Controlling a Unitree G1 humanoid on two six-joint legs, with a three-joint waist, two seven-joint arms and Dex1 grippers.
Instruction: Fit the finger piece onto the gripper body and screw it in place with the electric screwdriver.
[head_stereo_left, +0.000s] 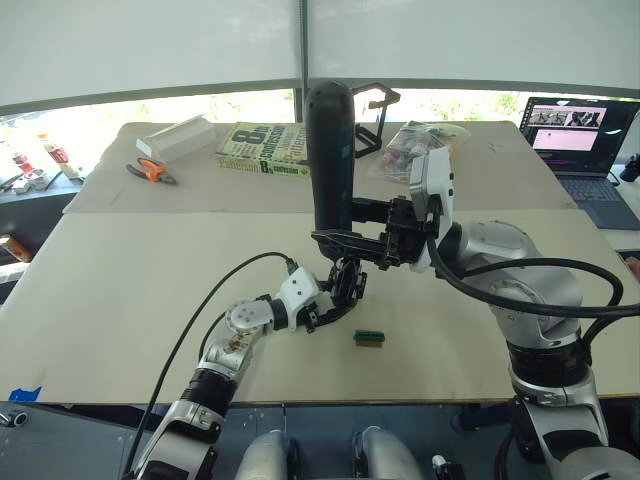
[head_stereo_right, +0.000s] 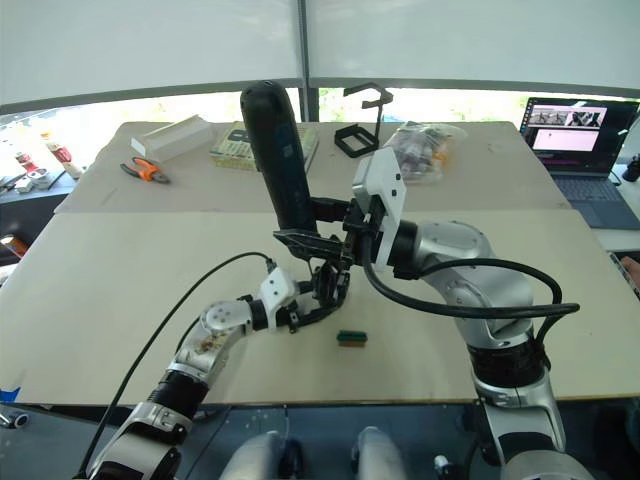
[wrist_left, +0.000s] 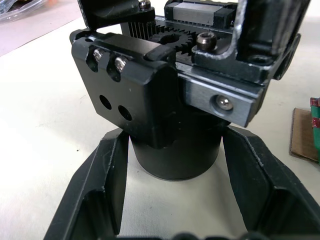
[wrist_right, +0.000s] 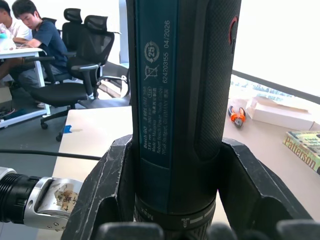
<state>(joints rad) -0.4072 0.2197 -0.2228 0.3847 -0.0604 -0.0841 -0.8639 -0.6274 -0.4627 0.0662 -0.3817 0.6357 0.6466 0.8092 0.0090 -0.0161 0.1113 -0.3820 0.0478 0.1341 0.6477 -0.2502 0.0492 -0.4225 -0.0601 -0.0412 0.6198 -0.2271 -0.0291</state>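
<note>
Left eye view: the robot's right gripper (head_stereo_left: 345, 240) is closed around the lower barrel of the electric screwdriver (head_stereo_left: 330, 150), a thick black cylinder standing almost upright above the middle of the beige table (head_stereo_left: 120, 300). Directly below its hidden tip, the left gripper (head_stereo_left: 335, 305) clamps the round base of the gripper body (head_stereo_left: 348, 283) and holds it upright on the table.

In the left wrist view, that gripper's fingers (wrist_left: 102, 185) press either side of the gripper body's cylindrical foot; above it sit a black block with two screws, a gear and a silvery rail. Whether that block is the finger piece cannot be told.

The key relation (as judged from these views): the screwdriver's long axis runs top to bottom, pointing down onto the gripper body, so driving means pressing straight down.

A small green-and-brown block (head_stereo_left: 369, 339) lies just beside the left gripper.
</note>
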